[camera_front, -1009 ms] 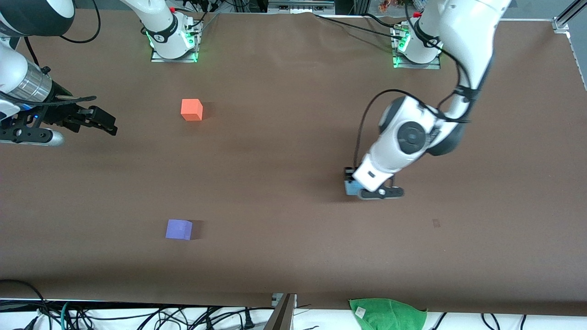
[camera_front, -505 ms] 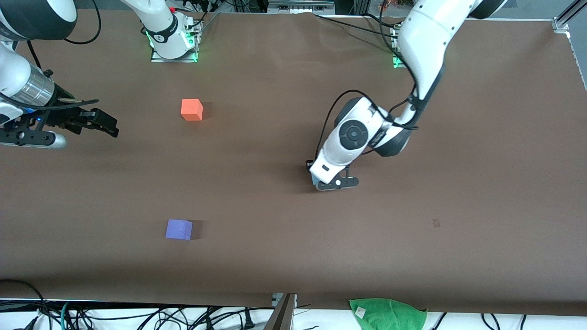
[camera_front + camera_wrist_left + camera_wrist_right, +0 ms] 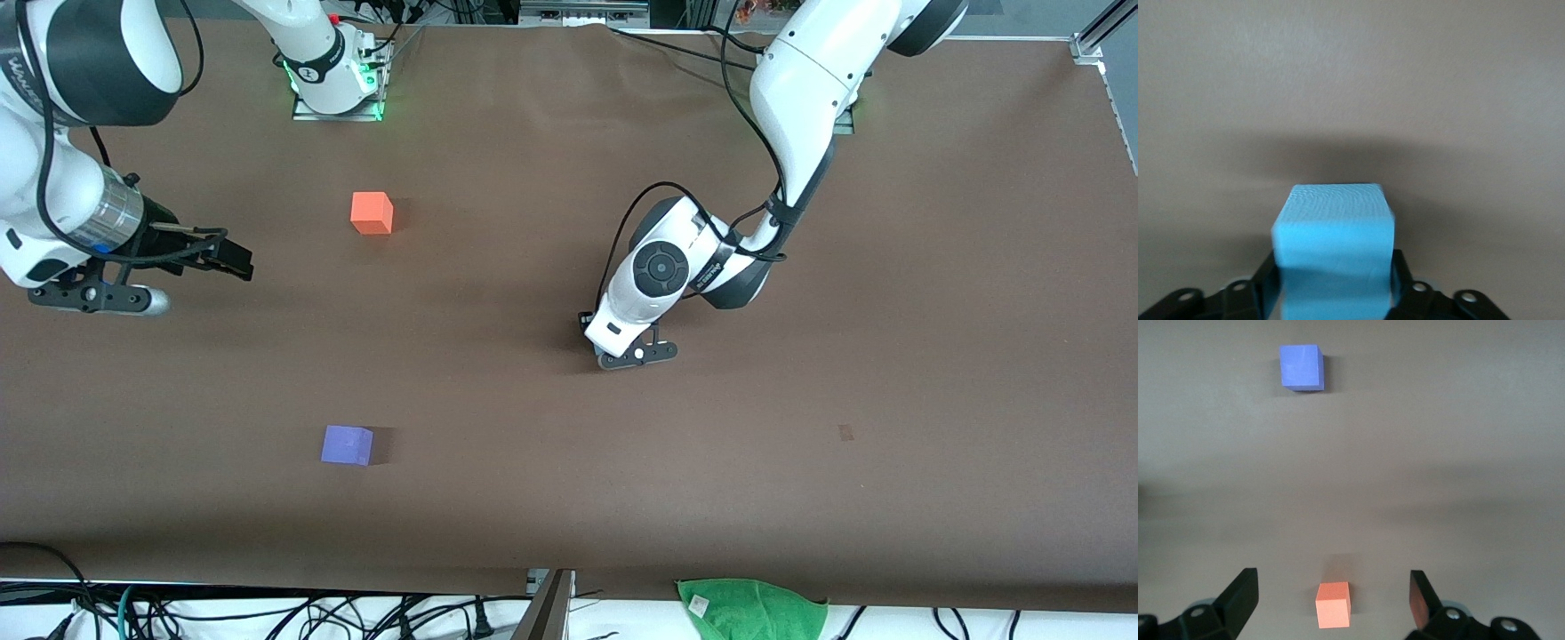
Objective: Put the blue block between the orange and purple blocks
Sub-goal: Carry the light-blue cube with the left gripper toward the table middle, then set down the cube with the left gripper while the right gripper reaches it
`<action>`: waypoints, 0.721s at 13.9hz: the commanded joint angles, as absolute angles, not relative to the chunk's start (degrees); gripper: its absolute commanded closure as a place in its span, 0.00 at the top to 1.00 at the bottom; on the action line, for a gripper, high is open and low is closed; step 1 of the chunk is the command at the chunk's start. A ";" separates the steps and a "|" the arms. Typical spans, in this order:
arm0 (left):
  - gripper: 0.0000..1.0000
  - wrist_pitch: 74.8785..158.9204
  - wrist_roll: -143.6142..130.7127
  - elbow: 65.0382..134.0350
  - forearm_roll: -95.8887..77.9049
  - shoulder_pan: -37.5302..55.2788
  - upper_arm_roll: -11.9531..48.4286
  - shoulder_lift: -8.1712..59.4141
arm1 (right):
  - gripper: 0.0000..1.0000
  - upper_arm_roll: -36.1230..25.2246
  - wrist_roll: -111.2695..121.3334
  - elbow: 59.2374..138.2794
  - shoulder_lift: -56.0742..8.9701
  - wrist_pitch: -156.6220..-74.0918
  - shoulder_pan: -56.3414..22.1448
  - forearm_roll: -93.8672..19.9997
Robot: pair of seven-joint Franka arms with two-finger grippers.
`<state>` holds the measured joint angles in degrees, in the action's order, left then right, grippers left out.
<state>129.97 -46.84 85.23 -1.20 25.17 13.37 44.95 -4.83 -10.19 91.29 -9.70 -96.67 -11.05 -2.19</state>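
Plainly unmarked, the blue block [image 3: 1333, 250] sits between the left tool [image 3: 1333, 293] fingers, grip uncertain, mid-counter [image 3: 569, 498], while the right tool [image 3: 1331, 600] waits released near the orange block [image 3: 371, 213]; purple block [image 3: 347, 444] nearer.

Between the orange block [image 3: 372, 213] and the purple block [image 3: 347, 445] the brown table [image 3: 933, 356] lies bare, so a gripper can pass there from either end. The right gripper [image 3: 233, 260], with fingers spread, hangs over the table toward the right arm's end, beside this gap. The left gripper [image 3: 594, 333] stands low at mid-table with the blue block [image 3: 1333, 250] between its fingers, well apart from both blocks.
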 commanded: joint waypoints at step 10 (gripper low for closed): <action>1.00 105.66 -38.60 67.94 -3.08 13.81 11.78 42.19 | 1.00 -4.31 -10.20 89.56 -15.20 -96.50 -17.65 -3.34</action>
<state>109.28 -41.88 68.10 -2.31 15.85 11.61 43.81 -4.19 -10.07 90.05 -15.34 -96.60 -15.75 -2.42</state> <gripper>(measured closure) 0.000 0.000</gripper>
